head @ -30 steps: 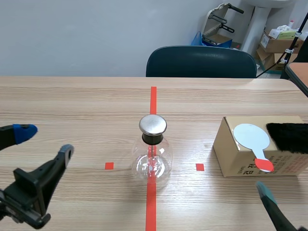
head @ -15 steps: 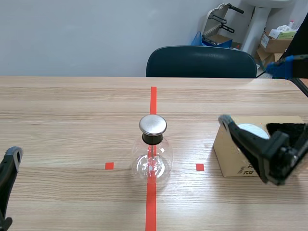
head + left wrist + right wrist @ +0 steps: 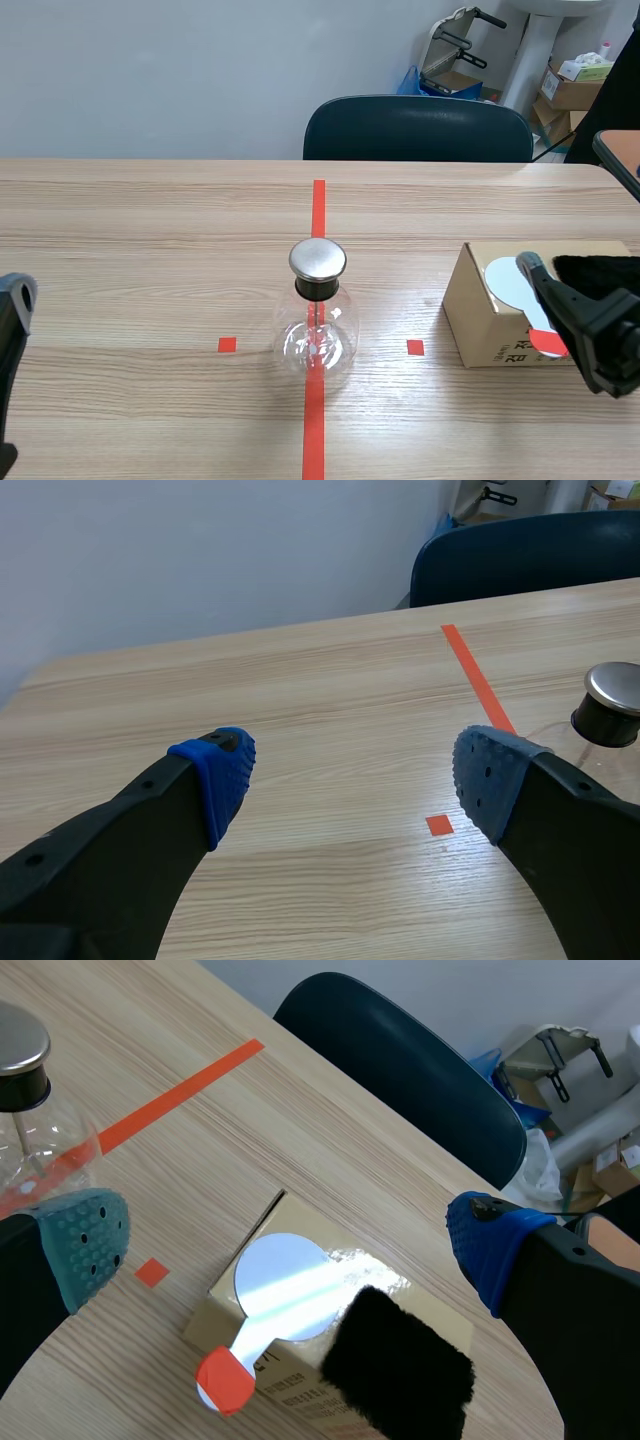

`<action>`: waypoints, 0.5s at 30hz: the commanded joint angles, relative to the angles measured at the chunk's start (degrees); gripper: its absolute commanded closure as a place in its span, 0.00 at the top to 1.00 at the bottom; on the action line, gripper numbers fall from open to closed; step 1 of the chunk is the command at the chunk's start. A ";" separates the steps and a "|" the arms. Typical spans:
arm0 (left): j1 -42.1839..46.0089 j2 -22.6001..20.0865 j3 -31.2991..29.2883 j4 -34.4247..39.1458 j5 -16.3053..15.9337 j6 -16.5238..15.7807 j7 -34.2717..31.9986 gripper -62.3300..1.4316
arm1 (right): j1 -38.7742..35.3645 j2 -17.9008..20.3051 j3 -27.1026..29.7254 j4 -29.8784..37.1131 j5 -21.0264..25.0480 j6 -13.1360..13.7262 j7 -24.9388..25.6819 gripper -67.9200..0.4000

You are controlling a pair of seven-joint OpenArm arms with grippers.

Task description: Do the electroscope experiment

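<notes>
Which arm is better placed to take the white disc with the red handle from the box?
Right. Its open tool hangs above the cardboard box, where the white disc lies beside the black fur. The left tool is on the other side of the flask.

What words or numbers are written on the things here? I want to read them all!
Dark print on the front side of the cardboard box: too small and blurred to read.
Glass flask, white paddle and black fur pad: no writing shows on them.
Nothing else in these views carries words or numbers that can be read.
</notes>
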 commanded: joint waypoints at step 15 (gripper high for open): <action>-3.06 -0.02 0.35 0.44 2.21 -0.44 16.46 0.71 | -0.83 -1.53 5.18 0.66 0.22 9.90 5.03 1.00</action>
